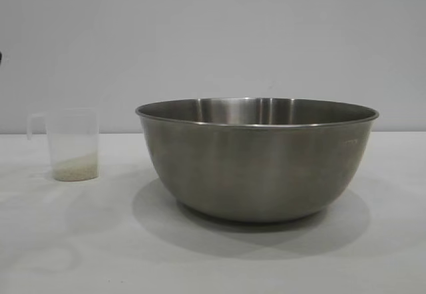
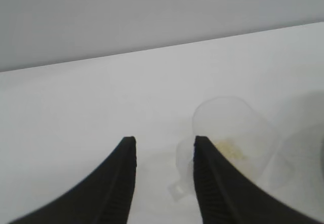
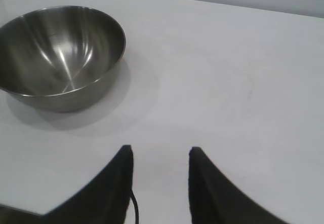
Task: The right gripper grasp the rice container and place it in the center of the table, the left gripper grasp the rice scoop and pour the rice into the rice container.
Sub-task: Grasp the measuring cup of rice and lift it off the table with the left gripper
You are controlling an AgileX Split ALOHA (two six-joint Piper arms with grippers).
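**Desk:** Where do we stand?

**Me:** Nothing is grasped yet, by my reading. The rice container (image 1: 257,157) sits upright on the table (image 1: 80,241), and I can't tell whether that spot already counts as the centre. The rice scoop (image 1: 72,144) stands well to the left of the container, upright, handle pointing away from it, with the rice (image 1: 76,169) a thin layer in its bottom.

**Desk:** And the arms?

**Me:** My right gripper (image 3: 158,155) hangs clear of the container, fingers parted and holding nothing. My left gripper (image 2: 164,145) hovers to the left of the scoop's handle, also parted and empty.

**Desk:** So what's left?

**Me:** I'd say everything: settle the container, take the scoop, pour. The container's inside looks bare.
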